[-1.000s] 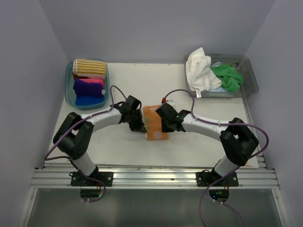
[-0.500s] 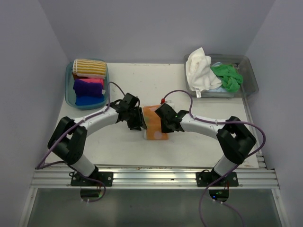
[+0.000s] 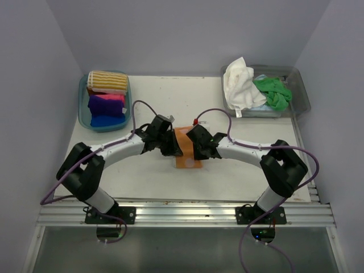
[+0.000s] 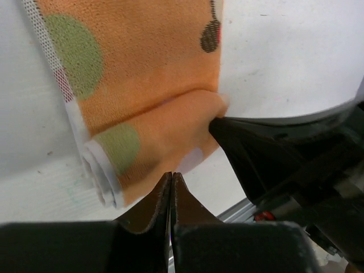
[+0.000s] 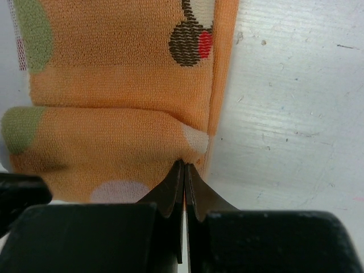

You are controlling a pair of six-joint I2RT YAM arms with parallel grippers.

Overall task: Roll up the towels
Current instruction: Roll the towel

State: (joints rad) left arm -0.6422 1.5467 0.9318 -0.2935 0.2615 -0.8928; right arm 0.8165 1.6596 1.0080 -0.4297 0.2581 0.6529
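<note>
Orange towel (image 3: 187,162). Top view: it lies at the middle of the white table (image 3: 170,96), with my right gripper (image 3: 197,149) down on it and my left gripper raised just above it. At far left is a teal tub (image 3: 83,116) holding a yellow-striped towel (image 3: 107,81), a purple towel (image 3: 102,104) and a blue towel (image 3: 104,120). At far right is a clear tub (image 3: 300,96) with a white towel (image 3: 239,85) draped over its rim and a green towel (image 3: 274,92) heaped beside it.

Left wrist view: the orange towel (printed with green and white dots) is partly rolled. The roll sits at its near end, with flat cloth beyond. My left fingers are pressed together, tips in the air above the roll's near side. The right gripper's black tip touches the roll's right-hand end.

Right wrist view: the same roll runs across the frame, and the flat cloth beyond it carries a brown-and-red print. My right fingers are pressed together, tips at the roll's near edge close to its right end. The left gripper shows as a dark shape at lower left.
</note>
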